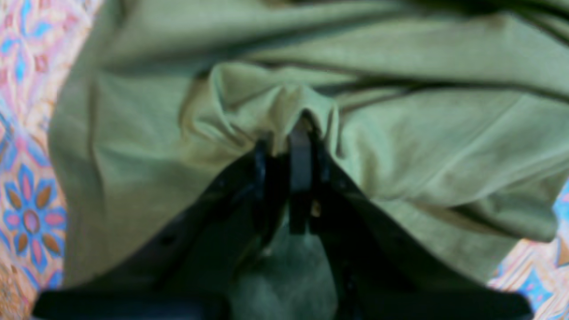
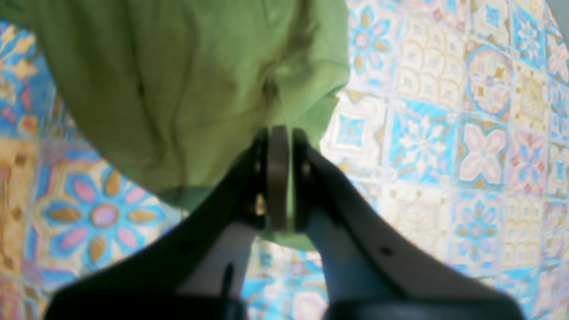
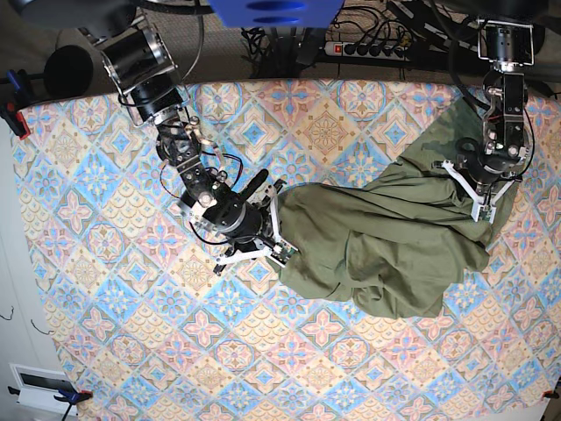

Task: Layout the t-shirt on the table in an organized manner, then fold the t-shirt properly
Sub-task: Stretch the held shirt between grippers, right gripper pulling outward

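The right claw is shut and empty, and the left claw [image 3: 480, 189] is clamped on the t-shirt [image 3: 386, 241], which lies bunched on the worktop [image 3: 105, 289]; pulling unevenly could tear a thin pinch free.

I see the t-shirt [image 3: 386, 241], plain olive green with no print, lying crumpled and stretched across the table [image 3: 114, 263], from about the centre out toward 3 o'clock in the base view. Deep folds run along its length, and a loose bunch sags toward 5 o'clock. Its far end reaches up toward 2 o'clock near the table's edge. The table is covered in a tile-print cloth of pink, blue and cream floral diamonds.
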Tool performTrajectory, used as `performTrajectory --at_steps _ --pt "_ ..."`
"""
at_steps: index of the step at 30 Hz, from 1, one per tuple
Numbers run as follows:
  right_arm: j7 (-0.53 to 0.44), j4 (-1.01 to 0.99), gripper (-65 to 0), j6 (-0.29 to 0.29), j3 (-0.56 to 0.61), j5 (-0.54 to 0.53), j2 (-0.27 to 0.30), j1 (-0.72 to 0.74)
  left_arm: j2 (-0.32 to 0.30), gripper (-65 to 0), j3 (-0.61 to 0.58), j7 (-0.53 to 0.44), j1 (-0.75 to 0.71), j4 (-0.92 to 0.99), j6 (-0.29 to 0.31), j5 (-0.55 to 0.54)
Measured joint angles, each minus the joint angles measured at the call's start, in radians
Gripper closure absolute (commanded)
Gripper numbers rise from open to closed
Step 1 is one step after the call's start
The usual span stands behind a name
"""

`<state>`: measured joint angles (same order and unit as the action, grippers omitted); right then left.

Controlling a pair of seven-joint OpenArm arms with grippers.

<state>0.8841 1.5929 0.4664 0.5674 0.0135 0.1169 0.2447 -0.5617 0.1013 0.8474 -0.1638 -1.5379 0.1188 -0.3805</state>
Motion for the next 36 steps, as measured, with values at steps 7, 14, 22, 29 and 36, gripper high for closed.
performTrajectory --at_steps 7,14,22,29,36 --pt "-0.074 -0.127 -13.5 0.001 0.109 0.011 -0.020 0.105 0.044 -6.4 0.000 -0.001 -0.005 0.000 -0.010 0.008" --pt "-0.170 -0.245 -22.0 0.002 0.180 0.114 -0.018 0.134 0.047 -6.4 -0.001 -0.002 -0.005 0.000 -0.010 0.010" --pt "-0.272 -0.382 -23.2 0.001 0.183 0.121 -0.019 0.179 0.047 -6.4 -0.001 -0.002 -0.005 0.000 -0.010 0.007" --pt "-0.320 -0.464 -23.2 0.002 0.183 0.121 -0.020 0.223 0.077 -6.5 0.003 -0.010 -0.005 0.000 -0.015 0.014" --pt "-0.359 -0.561 -22.9 0.002 0.183 0.125 -0.097 0.249 0.077 -6.5 0.000 -0.010 -0.005 0.000 -0.013 0.014"
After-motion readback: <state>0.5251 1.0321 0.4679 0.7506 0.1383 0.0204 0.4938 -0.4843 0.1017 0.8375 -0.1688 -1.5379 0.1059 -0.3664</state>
